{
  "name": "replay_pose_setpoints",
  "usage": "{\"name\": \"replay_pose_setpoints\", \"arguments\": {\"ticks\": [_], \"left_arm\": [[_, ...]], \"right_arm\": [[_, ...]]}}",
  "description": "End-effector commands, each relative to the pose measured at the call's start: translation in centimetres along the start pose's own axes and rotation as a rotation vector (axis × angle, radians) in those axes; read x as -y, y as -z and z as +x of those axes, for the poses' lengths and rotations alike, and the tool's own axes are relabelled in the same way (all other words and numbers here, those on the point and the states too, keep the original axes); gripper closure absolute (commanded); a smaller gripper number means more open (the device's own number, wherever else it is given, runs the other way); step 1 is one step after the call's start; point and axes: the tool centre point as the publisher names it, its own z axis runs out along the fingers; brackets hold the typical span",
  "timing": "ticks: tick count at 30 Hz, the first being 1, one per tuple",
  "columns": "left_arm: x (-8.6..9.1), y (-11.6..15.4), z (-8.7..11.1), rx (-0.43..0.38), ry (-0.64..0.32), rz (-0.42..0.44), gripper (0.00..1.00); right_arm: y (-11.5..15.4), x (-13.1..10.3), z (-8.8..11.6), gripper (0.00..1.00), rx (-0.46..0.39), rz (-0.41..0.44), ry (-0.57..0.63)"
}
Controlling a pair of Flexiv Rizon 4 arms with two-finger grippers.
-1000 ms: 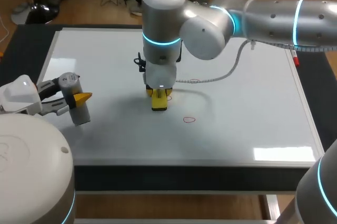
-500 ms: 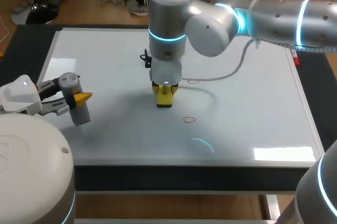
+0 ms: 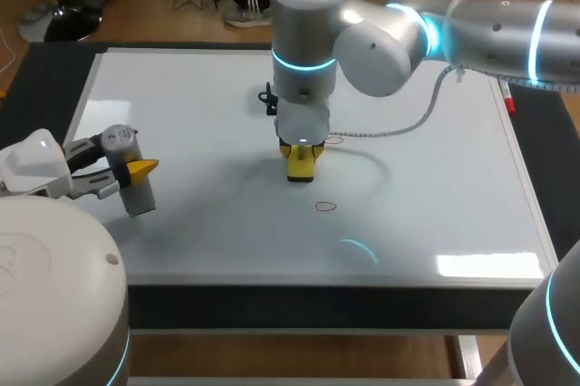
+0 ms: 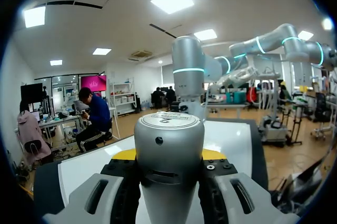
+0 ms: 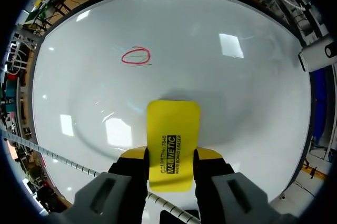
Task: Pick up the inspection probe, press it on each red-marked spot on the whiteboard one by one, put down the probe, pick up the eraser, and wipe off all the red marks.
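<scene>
The right end effector was closed on the yellow eraser, with one yellow-tipped finger on each long side. In the head view the thick right arm hid most of that end effector. Only the low end of the eraser peeked out under it, near the middle of the whiteboard. I could not tell if the eraser touched the board or hung just over it.

One red mark, a small oval ring, lay ahead of the eraser and apart from it, in plain sight. A second red mark lay just beside the right arm's wrist. A grey cable ran just behind it, but nearly all of it showed.

The left end effector was closed on the inspection probe, a silver round stick, with black pads on both sides of it. In the left wrist view the probe filled the middle and hid the board right behind it, and its low end was cut off. In the head view it was over the left side of the board, tilted a little, near the left edge.

A wide stretch of plain white board lay between the eraser and the near edge, and more out to the right edge. A small red thing sat at that right edge, too small to make out. The dark surface showed as a strip around the board.
</scene>
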Motion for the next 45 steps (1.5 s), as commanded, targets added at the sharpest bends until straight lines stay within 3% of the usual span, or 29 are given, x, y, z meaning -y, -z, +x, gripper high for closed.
{"name": "replay_pose_setpoints", "arguments": {"ticks": [1,9,14,21,32,45], "left_arm": [[0.0,0.0,0.1,0.001,-0.002,0.002,1.00],[0.0,0.0,0.1,0.001,-0.002,0.002,1.00],[0.0,0.0,0.1,0.001,-0.002,0.002,1.00],[0.0,0.0,0.1,0.001,-0.002,0.002,1.00],[0.0,0.0,0.1,0.001,-0.002,0.002,1.00],[0.0,0.0,0.1,0.001,-0.002,0.002,1.00]], "right_arm": [[1.3,-0.3,0.8,1.00,0.003,0.018,0.008],[3.9,0.3,1.7,1.00,-0.003,0.061,0.033],[5.3,0.9,3.3,1.00,0.050,0.039,0.013],[6.1,1.5,5.6,1.00,0.055,0.049,-0.012],[7.2,2.7,13.2,1.00,0.029,0.076,-0.120],[6.7,3.3,23.4,1.00,0.061,0.041,-0.296]]}}
